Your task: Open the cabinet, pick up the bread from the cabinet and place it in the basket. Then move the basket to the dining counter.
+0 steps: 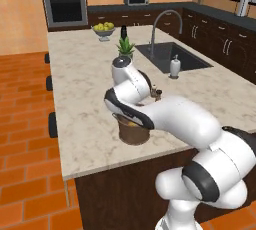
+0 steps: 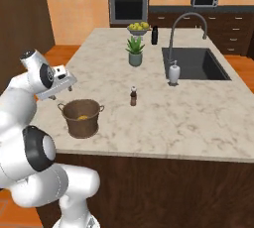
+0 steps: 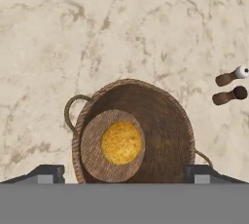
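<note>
Basket (image 3: 133, 130) stands on the marble bench (image 1: 85, 74), near its front edge, bread (image 3: 121, 142) lying on its woven floor. Hand (image 3: 124, 172) hovers just above the rim, fingers (image 3: 48, 173) spread wide apart, gripping nothing. Judgement: last step, basket delivered to the dining counter. Next move calls for lifting straight up, clear of both handles.

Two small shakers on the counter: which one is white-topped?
In the hand view, the upper shaker, white-tipped; the lower shaker has a dark tip. Both stand beside the basket.
</note>
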Motion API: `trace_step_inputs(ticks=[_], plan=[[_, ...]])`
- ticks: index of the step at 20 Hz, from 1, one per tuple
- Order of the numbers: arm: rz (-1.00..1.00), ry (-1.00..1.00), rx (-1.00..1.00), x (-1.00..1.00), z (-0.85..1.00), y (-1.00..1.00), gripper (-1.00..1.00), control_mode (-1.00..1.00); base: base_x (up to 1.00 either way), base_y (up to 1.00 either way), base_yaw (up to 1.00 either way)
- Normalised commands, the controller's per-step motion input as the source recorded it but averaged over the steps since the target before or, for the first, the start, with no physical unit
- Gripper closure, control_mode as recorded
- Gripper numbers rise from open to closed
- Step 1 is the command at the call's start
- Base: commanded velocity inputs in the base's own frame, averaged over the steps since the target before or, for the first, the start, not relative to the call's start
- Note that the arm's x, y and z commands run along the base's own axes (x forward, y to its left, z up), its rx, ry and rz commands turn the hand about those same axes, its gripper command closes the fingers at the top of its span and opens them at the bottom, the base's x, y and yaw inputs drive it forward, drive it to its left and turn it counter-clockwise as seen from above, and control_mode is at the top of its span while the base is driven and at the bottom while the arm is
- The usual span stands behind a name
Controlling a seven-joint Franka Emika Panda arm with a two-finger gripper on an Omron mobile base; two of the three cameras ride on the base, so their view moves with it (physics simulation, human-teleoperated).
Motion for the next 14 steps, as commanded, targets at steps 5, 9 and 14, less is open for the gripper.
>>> trace_step_inputs(ticks=[5,9,14], plan=[[0.0,-0.32,0.0,-0.76,0.82,-0.25,-1.0,-1.0,0.0,0.0,0.0],[0.0,-0.35,0.0,-0.88,0.73,-0.36,-1.0,-1.0,0.0,0.0,0.0],[0.0,-0.29,0.02,-0.86,0.62,-0.42,-1.0,-1.0,0.0,0.0,0.0]])
